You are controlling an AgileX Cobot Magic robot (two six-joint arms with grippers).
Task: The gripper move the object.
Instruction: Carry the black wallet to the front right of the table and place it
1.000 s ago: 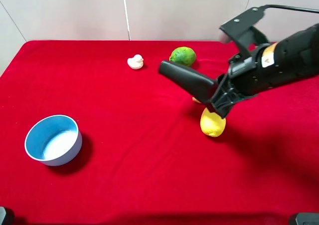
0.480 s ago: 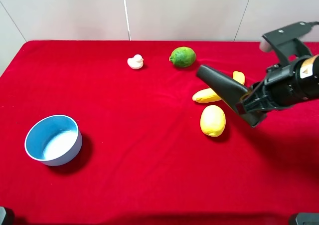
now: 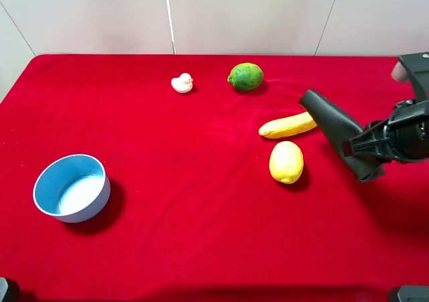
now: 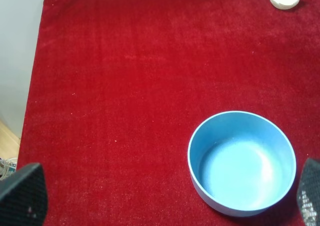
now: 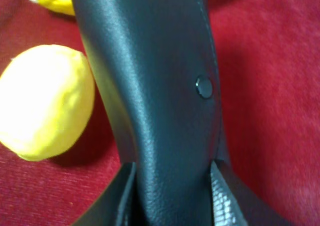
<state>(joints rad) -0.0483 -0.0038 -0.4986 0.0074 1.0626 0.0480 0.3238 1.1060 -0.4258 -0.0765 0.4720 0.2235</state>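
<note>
Item: black pouch (image 3: 337, 131), long, matte, one side curved and one straight. It sits at the right side of the table, slanted, with one end pointing far-left and the other near-right. From the high view its far end overlaps the right tip of the banana (image 3: 288, 125). I cannot tell whether it touches the cloth.

Holder: right gripper (image 3: 358, 149), reaching in from the right edge and clamped on the pouch's near-right end. The wrist view shows the pouch (image 5: 155, 85) wedged between the fingers (image 5: 226, 198), with a small round stud on its face.

Neighbours:
- Lemon (image 3: 286, 162), just left of the pouch and near the banana.
- Lime (image 3: 245, 76), farther back, well apart.
- White toy duck (image 3: 181, 83), left of the lime.
- Blue bowl (image 3: 72, 187), near-left, upright, well apart from the rest.

Surface: red cloth (image 3: 201, 242), covering the whole table.

Second arm: left gripper (image 4: 166, 186), above the bowl (image 4: 200, 136), jaws spread wide and holding nothing.
</note>
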